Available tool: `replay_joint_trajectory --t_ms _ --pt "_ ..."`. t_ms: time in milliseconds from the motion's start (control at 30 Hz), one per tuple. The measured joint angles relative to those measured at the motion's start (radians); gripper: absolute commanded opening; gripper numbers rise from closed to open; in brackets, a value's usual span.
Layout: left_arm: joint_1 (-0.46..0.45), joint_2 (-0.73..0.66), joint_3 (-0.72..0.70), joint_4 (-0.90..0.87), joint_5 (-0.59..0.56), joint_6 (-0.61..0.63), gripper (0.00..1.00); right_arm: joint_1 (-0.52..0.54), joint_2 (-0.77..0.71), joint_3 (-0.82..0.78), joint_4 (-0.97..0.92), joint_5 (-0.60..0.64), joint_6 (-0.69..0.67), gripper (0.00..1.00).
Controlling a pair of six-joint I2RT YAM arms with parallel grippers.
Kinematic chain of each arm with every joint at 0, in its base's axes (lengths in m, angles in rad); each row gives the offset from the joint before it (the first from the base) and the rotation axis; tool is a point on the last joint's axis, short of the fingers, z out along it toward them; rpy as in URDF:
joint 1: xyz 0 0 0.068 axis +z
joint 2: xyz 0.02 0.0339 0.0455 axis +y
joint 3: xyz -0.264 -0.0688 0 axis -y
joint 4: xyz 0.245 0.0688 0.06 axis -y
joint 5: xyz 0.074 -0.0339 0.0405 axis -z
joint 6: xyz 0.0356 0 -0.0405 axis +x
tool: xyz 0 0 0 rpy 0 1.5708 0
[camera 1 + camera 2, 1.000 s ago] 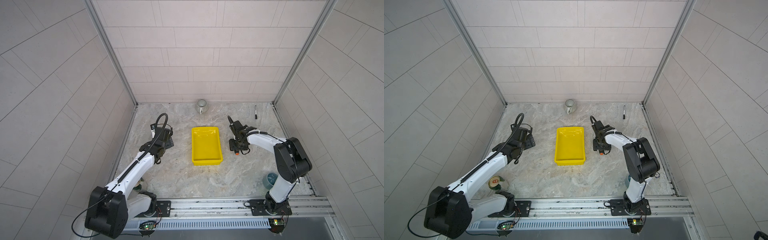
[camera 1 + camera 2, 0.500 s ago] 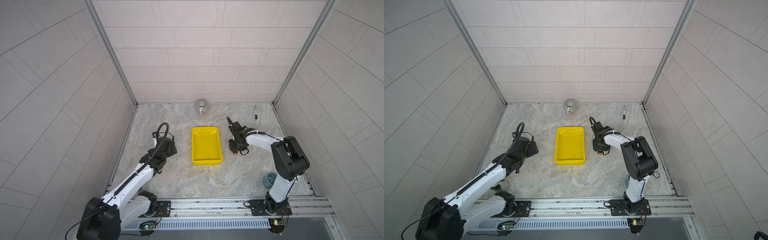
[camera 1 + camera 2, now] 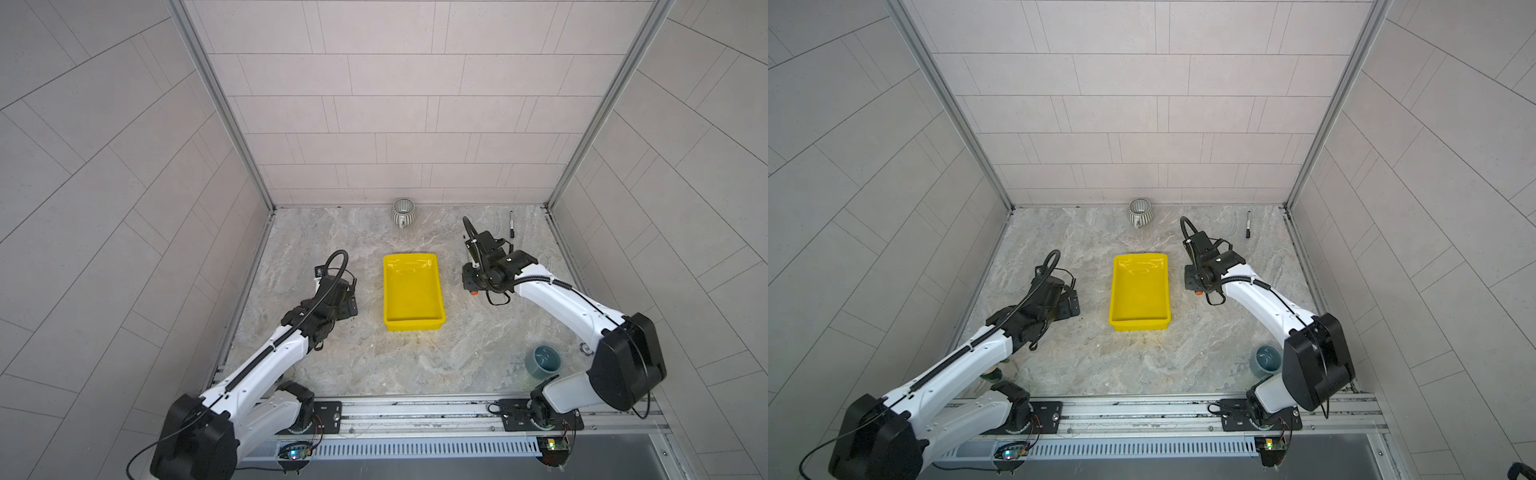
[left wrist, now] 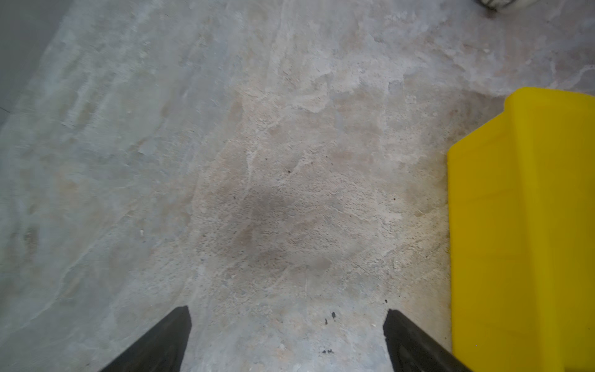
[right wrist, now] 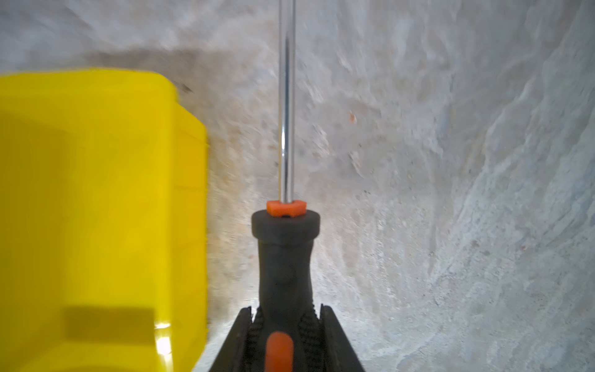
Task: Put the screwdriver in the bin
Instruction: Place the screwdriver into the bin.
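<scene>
While I am watching the feeds from my desk, the right gripper (image 5: 285,314) is clamping its ribbed jaws tight on the black-and-orange handle of the slim screwdriver (image 5: 283,257). Its thin, shiny metal shaft is pointing straight out ahead of the fingers over the grey marbled tabletop (image 5: 450,193). I am seeing the shallow rectangular bright yellow plastic bin (image 5: 190,154) sitting just beside the tool, its outer wall close to the shaft but not touching it.

In both top views the screwdriver's orange butt end (image 3: 473,292) is peeking out from under the right gripper (image 3: 471,277). It is sitting outside the bin (image 3: 411,291), near the long side on the robot's right. I am not managing to tell whether the tool is lifted or resting on the surface.

The left gripper (image 4: 286,312) is hovering on the opposite side of the bin, jaws spread wide and gripping nothing. A ribbed grey-white mug (image 3: 403,212) and a thin black marker pen (image 3: 511,224) are sitting by the back wall. A teal-blue cup (image 3: 542,362) is standing near the right arm's base.
</scene>
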Motion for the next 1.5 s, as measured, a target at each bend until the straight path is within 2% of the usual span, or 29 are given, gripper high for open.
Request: replay_joint_trajectory --t_ms 167,300,433,567,767,1200,1400,1500 --pt "0.0 -0.096 -0.088 0.032 -0.024 -0.01 1.0 0.171 0.014 0.034 0.085 0.005 0.125 0.04" --pt "0.0 -0.13 -0.113 0.03 -0.027 -0.014 1.0 0.288 0.138 0.036 0.209 -0.011 0.22 0.04" --pt "0.0 -0.149 -0.113 0.033 -0.032 -0.015 1.0 0.344 0.278 0.055 0.285 -0.052 0.286 0.04" --pt "0.0 -0.137 -0.113 0.039 -0.03 -0.015 1.0 0.357 0.351 0.053 0.336 -0.084 0.34 0.04" --pt "0.0 -0.103 -0.113 0.04 -0.026 -0.014 1.0 0.358 0.359 0.052 0.375 -0.092 0.375 0.04" --pt "0.0 -0.125 -0.113 0.041 -0.032 -0.015 1.0 0.358 0.437 0.053 0.397 -0.094 0.408 0.06" --pt "0.0 -0.106 -0.113 0.042 -0.032 -0.015 1.0 0.357 0.48 0.072 0.396 -0.103 0.408 0.11" --pt "0.0 -0.091 -0.113 0.042 -0.032 -0.014 1.0 0.355 0.498 0.087 0.396 -0.109 0.408 0.18"
